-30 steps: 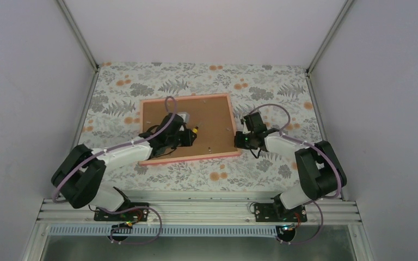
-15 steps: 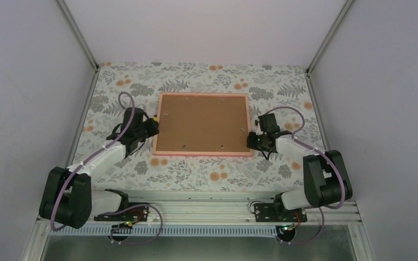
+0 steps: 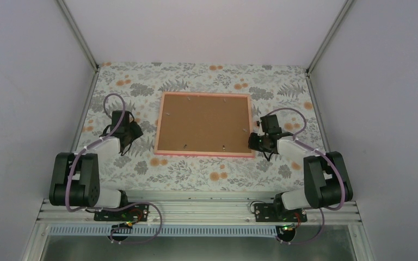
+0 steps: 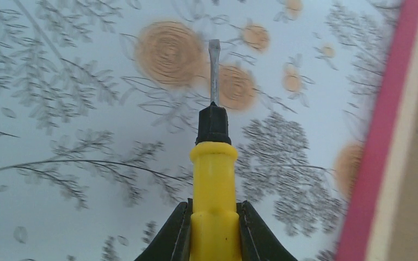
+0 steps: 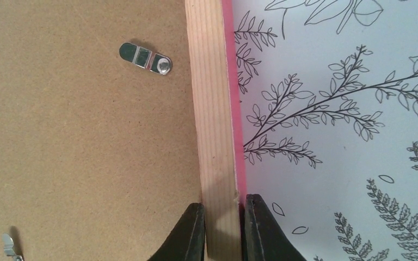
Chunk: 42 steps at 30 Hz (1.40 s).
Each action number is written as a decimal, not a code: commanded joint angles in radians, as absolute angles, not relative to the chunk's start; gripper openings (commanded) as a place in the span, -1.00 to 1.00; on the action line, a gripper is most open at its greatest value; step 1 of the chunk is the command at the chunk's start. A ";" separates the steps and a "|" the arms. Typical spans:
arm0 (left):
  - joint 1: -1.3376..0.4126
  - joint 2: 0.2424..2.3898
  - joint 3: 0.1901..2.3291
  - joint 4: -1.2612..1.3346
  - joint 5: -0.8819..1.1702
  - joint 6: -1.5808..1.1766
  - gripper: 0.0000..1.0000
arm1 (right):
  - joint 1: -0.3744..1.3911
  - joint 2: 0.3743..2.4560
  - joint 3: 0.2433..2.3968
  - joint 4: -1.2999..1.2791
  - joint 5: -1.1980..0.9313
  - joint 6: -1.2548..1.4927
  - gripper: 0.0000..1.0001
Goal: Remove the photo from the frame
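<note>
The frame [image 3: 196, 154] lies flat in the middle of the table, on a tablecloth [image 3: 207, 176] with grey leaves and orange flowers. It lies face down, so its brown back board [image 3: 204, 122] points up, with the thin pink rim all around it. The photo does not show from this side. Small shiny metal clips [image 5: 145, 57] sit on the board near its edges. The right claw [image 5: 224, 204] is at the right side of the frame, close to the near right corner. Its two fingers are pressed together on the rim: one finger is on the board side and the other is on the pink outer side, with the pale wood strip [image 5: 212, 109] pinched between them. The left claw [image 4: 215, 209] is off to the left of the frame, over the tablecloth, and it does not touch the frame. It is pinching a screwdriver [image 4: 213, 174] with a yellow handle and a black collar. The flat metal tip [image 4: 214, 70] sticks out in front, over an orange flower on the cloth. I cannot tell if the tip touches the cloth. In the left wrist view the pink rim of the frame runs along the right side, apart from the screwdriver.
</note>
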<state>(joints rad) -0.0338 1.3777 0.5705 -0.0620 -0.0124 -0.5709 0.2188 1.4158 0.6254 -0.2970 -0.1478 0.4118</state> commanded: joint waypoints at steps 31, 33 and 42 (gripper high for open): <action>0.051 1.626 0.763 -0.127 -0.064 -0.468 -0.01 | 0.208 1.359 0.628 -0.260 -0.196 0.399 -0.59; 0.048 1.594 0.752 -0.135 -0.041 -0.473 0.07 | 0.210 1.352 0.632 -0.266 -0.197 0.397 -0.53; -0.040 1.444 0.711 -0.225 0.025 -0.493 0.32 | 0.211 1.335 0.641 -0.293 -0.190 0.401 -0.24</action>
<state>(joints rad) 0.0063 1.5120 0.7319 -0.1661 -0.0223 -0.4816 0.2138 1.3640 0.6178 -0.2794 -0.1871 0.4103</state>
